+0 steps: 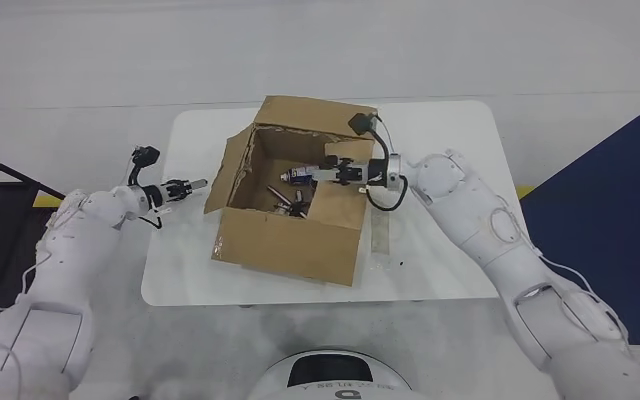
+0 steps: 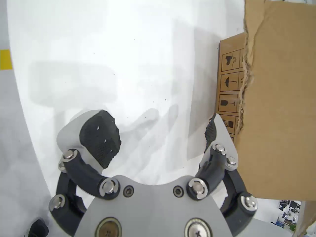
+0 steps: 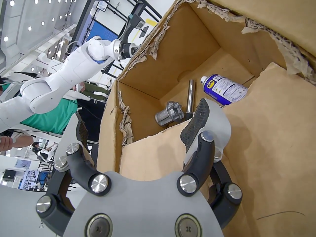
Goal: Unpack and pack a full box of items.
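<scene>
Right gripper (image 3: 142, 119): its two fingers stand wide apart over the one open cardboard box (image 1: 290, 250), with a torn flap edge between them. On the box floor lie several items, among them one blue-and-white spray can (image 3: 223, 88), one shiny metal rod (image 3: 190, 94) and one toothed silver cylinder (image 3: 170, 114). Left gripper (image 2: 158, 124): fingers spread and holding nothing, above the white table (image 1: 440, 270) just beside the box's outer wall.
</scene>
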Robot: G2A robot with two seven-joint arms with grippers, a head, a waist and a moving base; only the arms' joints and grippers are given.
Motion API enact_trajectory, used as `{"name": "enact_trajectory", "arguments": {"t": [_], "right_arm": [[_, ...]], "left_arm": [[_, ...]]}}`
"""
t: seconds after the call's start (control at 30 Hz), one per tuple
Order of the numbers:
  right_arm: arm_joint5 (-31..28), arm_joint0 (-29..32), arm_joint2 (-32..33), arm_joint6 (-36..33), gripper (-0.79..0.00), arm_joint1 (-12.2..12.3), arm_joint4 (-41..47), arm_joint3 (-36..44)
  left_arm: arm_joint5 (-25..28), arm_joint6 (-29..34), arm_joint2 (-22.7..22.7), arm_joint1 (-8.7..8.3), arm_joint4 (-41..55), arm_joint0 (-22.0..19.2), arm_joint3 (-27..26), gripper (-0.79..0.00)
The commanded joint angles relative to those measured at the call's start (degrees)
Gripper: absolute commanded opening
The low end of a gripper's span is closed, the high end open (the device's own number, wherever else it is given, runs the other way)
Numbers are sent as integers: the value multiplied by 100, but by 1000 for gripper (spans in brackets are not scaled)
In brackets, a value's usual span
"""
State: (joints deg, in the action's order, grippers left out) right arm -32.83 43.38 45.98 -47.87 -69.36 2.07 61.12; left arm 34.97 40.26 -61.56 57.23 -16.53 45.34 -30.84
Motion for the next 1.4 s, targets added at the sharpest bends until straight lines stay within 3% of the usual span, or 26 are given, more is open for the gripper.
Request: {"name": "enact_trajectory", "arguments": {"t": [0.0, 0.2, 0.3, 0.43, 0.57, 0.9, 1.07, 1.37], "right_arm": [[-442, 72, 62, -102, 0, 23, 124, 132], [-1470, 379, 504, -282, 0, 191, 509, 396], [-1514, 423, 565, -308, 0, 218, 525, 440], [-1514, 423, 565, -308, 0, 218, 525, 440], [-1514, 423, 565, -308, 0, 218, 525, 440], [-1514, 423, 565, -308, 0, 218, 525, 440], [-1514, 423, 565, -308, 0, 218, 525, 440], [-1514, 423, 565, -308, 0, 218, 525, 440]], "left_arm": [[135, 61, -23, 23, 217, 14, -22, 0], [462, 621, -112, 68, 940, 14, -7, 0], [634, 1077, -192, 111, 1642, 58, -8, 0], [603, 2272, -423, 173, 3254, 99, 112, 0], [-135, 3042, -588, 243, 4765, 208, 14, 0], [-1443, 4351, -1216, 265, 7138, 419, 61, 0], [-1860, 4769, -1526, 243, 7381, 525, -134, 0], [-1866, 4774, -1519, 309, 7188, 438, -808, 0]]}}
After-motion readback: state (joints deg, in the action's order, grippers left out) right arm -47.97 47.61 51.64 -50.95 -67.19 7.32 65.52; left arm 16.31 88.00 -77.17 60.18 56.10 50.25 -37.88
